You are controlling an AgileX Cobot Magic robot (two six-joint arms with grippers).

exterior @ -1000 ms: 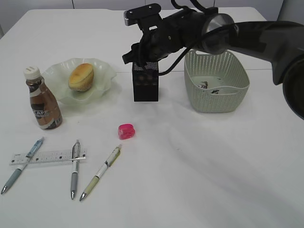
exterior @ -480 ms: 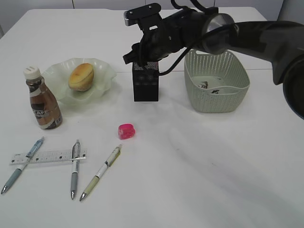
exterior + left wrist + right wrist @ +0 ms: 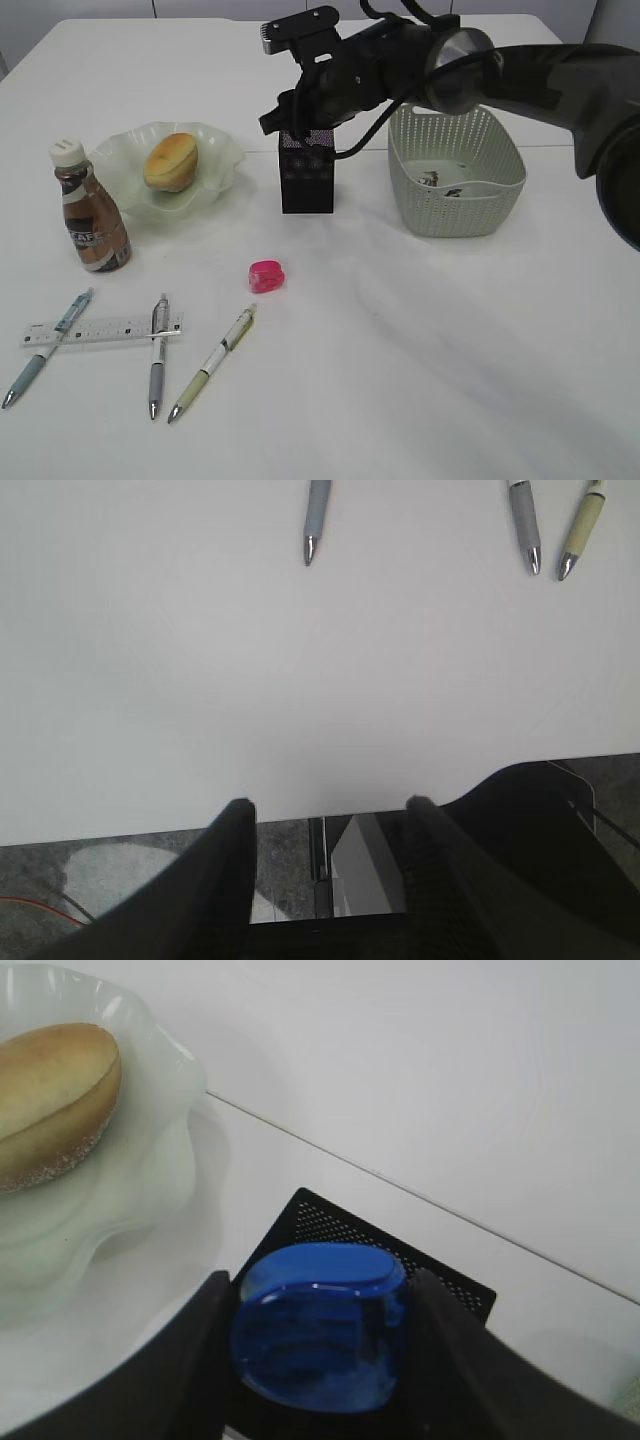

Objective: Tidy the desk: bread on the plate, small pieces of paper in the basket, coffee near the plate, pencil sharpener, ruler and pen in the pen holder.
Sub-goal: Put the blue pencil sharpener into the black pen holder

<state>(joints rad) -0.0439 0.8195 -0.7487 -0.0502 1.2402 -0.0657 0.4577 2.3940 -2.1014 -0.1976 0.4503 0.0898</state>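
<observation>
Blue sharpener (image 3: 318,1328) between claw (image 3: 318,1360) fingers

my right arm (image 3: 520,75) is glossy black with a silver-grey joint ring, black cables looping over it, and a black camera block on top. on my left gripper (image 3: 330,810) i see 2 matte black, tapered fingers (image 3: 228,880).

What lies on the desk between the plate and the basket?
The pen holder stands between the plate and the basket, as the exterior view shows. The right claw holds a blue sharpener just above it.
</observation>
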